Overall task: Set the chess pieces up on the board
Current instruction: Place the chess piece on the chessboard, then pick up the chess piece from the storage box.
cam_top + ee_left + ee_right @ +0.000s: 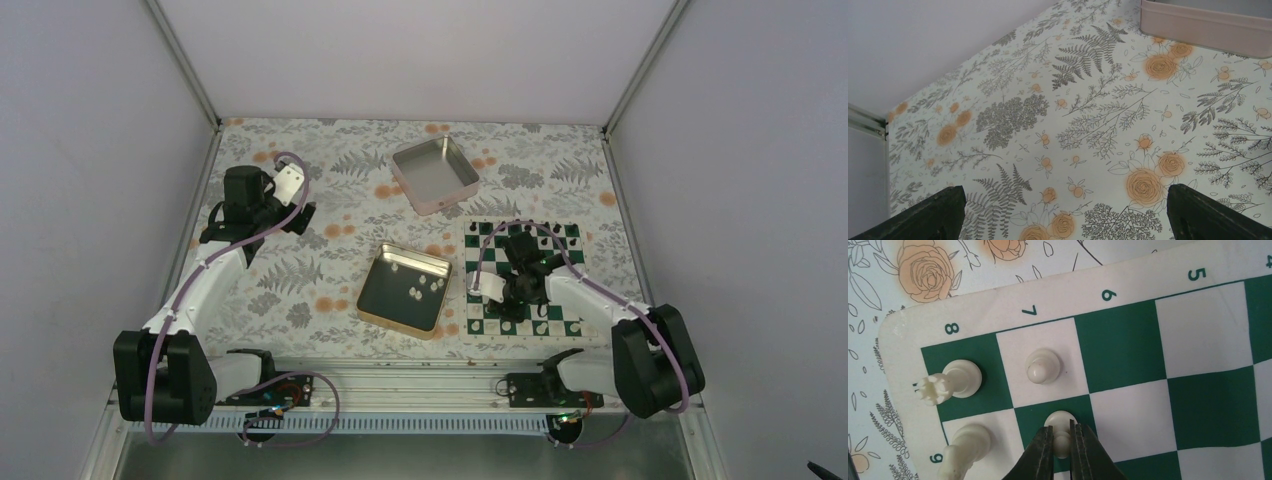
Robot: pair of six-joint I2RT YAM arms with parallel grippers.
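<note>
I start at the near side. The right gripper (1062, 440) is over the near left corner of the board (1120, 345). Its fingers are pressed narrow around a white pawn (1060, 421) above a green square. The fingers cover the lower part of this pawn, so I cannot tell whether its foot touches the board.

Just beside it, a second pawn (1044, 366) stands on the white square by the number 7. A rook (950, 381) stands on the green corner square by the number 8. One more white piece (965, 449) is cut off by the picture edge, and I cannot name its kind.

In the top view the right arm hides the middle of the board. Left of the board lies a gold tin (368, 287) with some loose white pieces (428, 287) inside, too small for me to count surely. On the far rows of the board stand black chessmen (520, 231), which are only dark dots to me.

Farther away on the left, the left gripper (1064, 195) is spread wide above the flowered cloth (1088, 125) with nothing between its fingers. Only the two dark tips are visible. Far of the gold tin is a pale tin (1208, 25), and the wrist view shows only part of one wall of it.
</note>
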